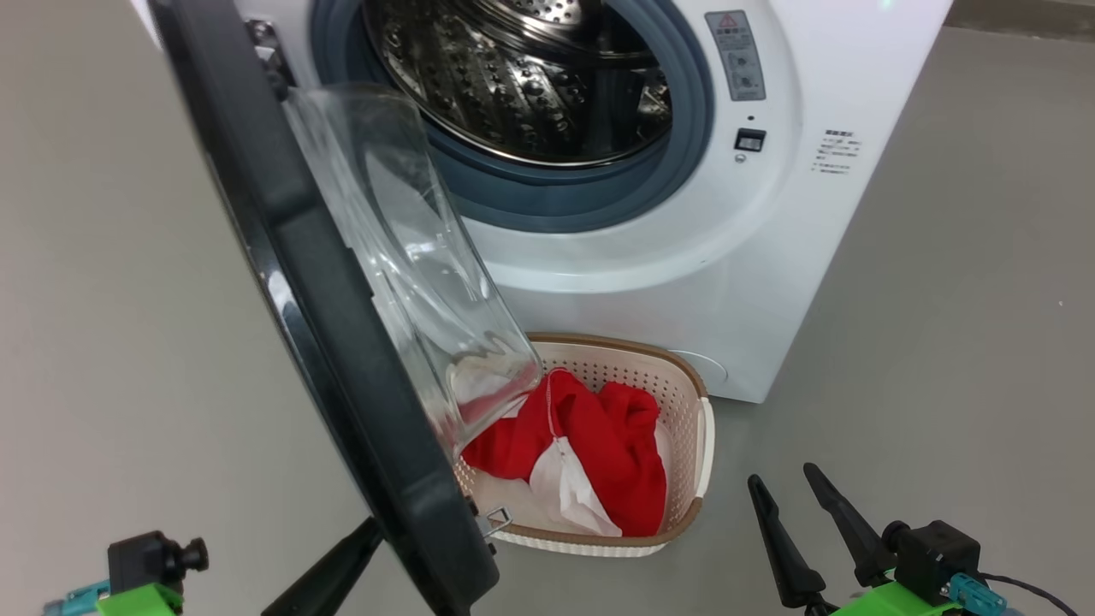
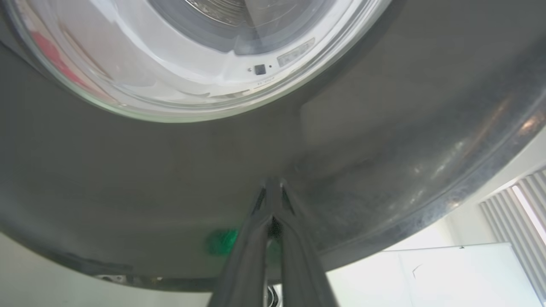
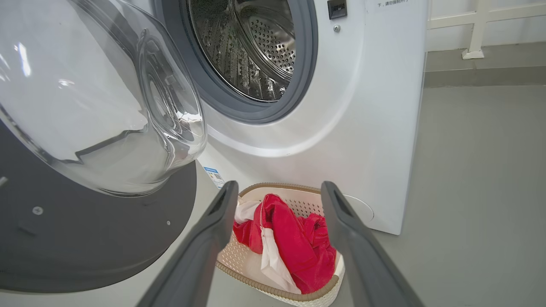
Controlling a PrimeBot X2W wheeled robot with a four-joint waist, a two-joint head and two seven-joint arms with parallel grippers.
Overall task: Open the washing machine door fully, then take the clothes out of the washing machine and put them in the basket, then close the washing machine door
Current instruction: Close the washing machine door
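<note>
Left gripper [image 2: 273, 187] clenched at the washing machine door [image 1: 342, 342], right gripper [image 1: 781, 476] released; labels [image 1: 736, 56] illegible.

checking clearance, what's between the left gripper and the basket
The washing machine door: in the head view it stands between left gripper and basket.

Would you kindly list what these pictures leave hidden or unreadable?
- Head view: the basket's left end, behind the door.
- Head view: the left gripper's fingertips, behind the door.
- Head and right wrist views: most of the basket floor, under the clothes.
- Head view: the drum's top, cut off by the upper edge.
- Head view: the machine's labels, too small to read.
</note>
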